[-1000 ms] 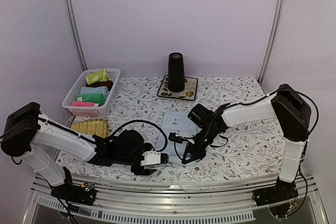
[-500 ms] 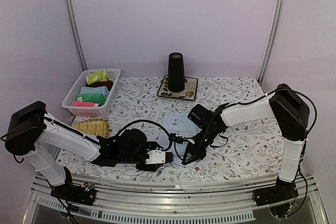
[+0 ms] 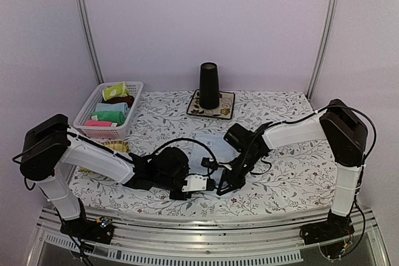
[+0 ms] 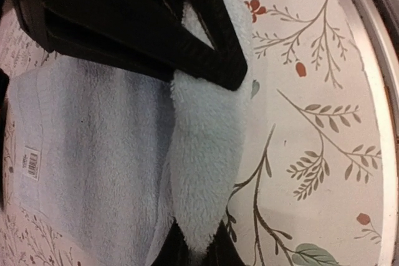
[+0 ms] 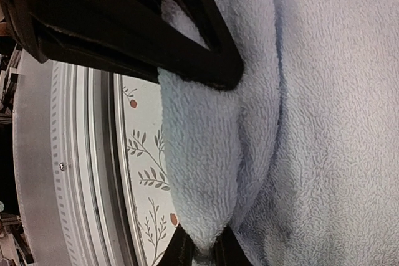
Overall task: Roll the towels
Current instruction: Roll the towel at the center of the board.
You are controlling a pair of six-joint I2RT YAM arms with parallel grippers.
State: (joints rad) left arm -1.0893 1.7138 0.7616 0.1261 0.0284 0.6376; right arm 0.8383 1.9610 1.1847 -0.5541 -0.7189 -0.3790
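Looking from above, the left tool (image 3: 201,183) and the right tool (image 3: 222,186) sat nearly touching at the near edge of the light blue towel (image 3: 215,146), which lay spread on the tabletop (image 3: 280,179) in front of the arms. The yellow-green towel (image 3: 116,91) waited in the white basket (image 3: 84,116) at the far left, well apart. First trouble spot, by my read: the tools were crowded so close that one wrist could bump the other once rolling began, and the left arm's black cable (image 3: 181,144) looped just beside the cloth, ready to snag. Over to the left wrist, where the left tool (image 4: 209,166) pinched a plump folded lip of the towel (image 4: 93,154), with bare printed tabletop (image 4: 312,154) right beside it. That lip looked loosely gathered, so it could slide out under a pull. On the right wrist, the right tool (image 5: 212,166) nipped the same fold, the towel (image 5: 336,123) spread away from it and the metal rail (image 5: 68,154) was close by. If one side led, the roll would likely come out skewed, or the whole cloth would drag instead of turning.
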